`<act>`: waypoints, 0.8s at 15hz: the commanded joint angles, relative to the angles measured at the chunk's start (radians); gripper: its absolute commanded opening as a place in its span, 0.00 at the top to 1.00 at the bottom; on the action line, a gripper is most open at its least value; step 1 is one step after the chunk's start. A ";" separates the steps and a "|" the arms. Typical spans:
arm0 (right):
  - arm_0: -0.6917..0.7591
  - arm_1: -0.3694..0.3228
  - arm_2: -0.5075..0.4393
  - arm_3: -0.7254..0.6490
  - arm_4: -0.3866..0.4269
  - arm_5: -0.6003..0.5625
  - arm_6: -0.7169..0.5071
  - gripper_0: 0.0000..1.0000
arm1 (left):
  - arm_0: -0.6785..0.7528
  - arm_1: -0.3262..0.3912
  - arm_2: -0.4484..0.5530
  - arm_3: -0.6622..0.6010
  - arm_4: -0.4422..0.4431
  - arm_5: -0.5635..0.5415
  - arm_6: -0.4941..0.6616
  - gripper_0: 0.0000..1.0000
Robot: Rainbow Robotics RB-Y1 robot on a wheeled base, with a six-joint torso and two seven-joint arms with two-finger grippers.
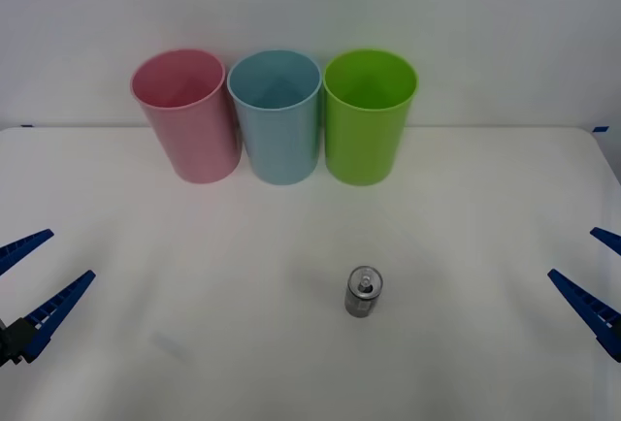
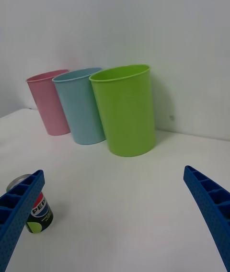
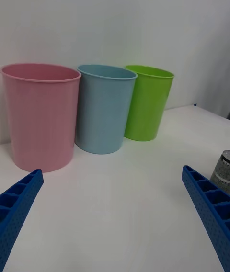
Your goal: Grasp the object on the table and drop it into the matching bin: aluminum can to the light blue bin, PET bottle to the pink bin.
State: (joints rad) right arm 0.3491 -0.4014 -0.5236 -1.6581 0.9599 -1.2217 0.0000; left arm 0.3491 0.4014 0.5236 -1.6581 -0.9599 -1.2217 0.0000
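Observation:
The aluminum can (image 1: 364,292), small and dark with a silver top and pull tab, stands upright on the white table (image 1: 194,324), in front of the lime green bin. Along the back stand the pink bin (image 1: 186,115) and, to its right, the light blue bin (image 1: 277,118). My left gripper (image 1: 70,255) hovers open at the left edge and my right gripper (image 1: 572,253) open at the right edge, both far from the can. In the right wrist view the can (image 2: 42,214) peeks out beside one finger (image 2: 19,209). In the left wrist view the can (image 3: 223,169) sits partly behind a finger (image 3: 211,205).
A lime green bin (image 1: 370,118) stands right of the light blue one, the three nearly touching in a row before a white wall. Open tabletop stretches between the bins, the can and both grippers.

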 commanded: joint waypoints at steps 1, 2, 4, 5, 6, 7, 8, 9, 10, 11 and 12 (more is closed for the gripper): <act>-0.002 0.007 0.007 0.001 0.010 -0.005 0.000 0.00 | 0.000 0.000 0.000 0.000 0.000 0.000 0.000 0.00; -0.004 0.009 0.008 0.003 0.014 -0.007 0.000 0.00 | 0.000 0.000 0.000 0.000 0.000 0.000 0.000 0.00; -0.004 0.001 0.025 -0.005 0.014 -0.004 -0.005 0.00 | 0.000 0.000 0.000 0.000 0.000 0.000 0.000 0.00; -0.004 0.001 0.030 -0.005 0.016 -0.001 -0.001 0.00 | 0.000 0.000 0.000 0.000 0.000 0.000 0.000 0.00; -0.001 0.000 0.036 -0.005 0.017 -0.002 0.000 0.00 | 0.000 0.000 0.000 0.000 0.000 0.000 0.000 0.00; 0.001 -0.002 0.040 -0.005 0.034 -0.012 0.000 0.00 | 0.000 0.000 0.000 0.000 0.000 0.000 0.000 0.00; 0.002 -0.002 0.045 -0.005 0.043 -0.018 0.000 0.00 | 0.000 0.000 0.000 0.000 0.000 0.000 0.000 0.00; 0.004 -0.004 0.050 -0.005 0.051 -0.022 0.000 0.00 | 0.000 0.000 0.000 0.000 0.000 0.000 0.000 0.00; 0.005 -0.002 0.057 -0.005 0.066 -0.030 0.000 0.00 | 0.000 0.000 0.000 0.000 0.000 0.000 0.000 0.00; 0.005 -0.004 0.068 -0.003 0.075 -0.032 0.002 0.00 | 0.000 0.000 0.000 0.000 0.000 0.000 0.000 0.00; 0.007 -0.005 0.082 -0.005 0.082 -0.032 0.005 0.00 | 0.000 0.000 0.000 0.000 0.000 0.000 0.000 0.00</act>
State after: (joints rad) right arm 0.3546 -0.4050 -0.4538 -1.6622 1.0349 -1.2526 0.0020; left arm 0.3491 0.4014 0.5236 -1.6581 -0.9599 -1.2217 0.0000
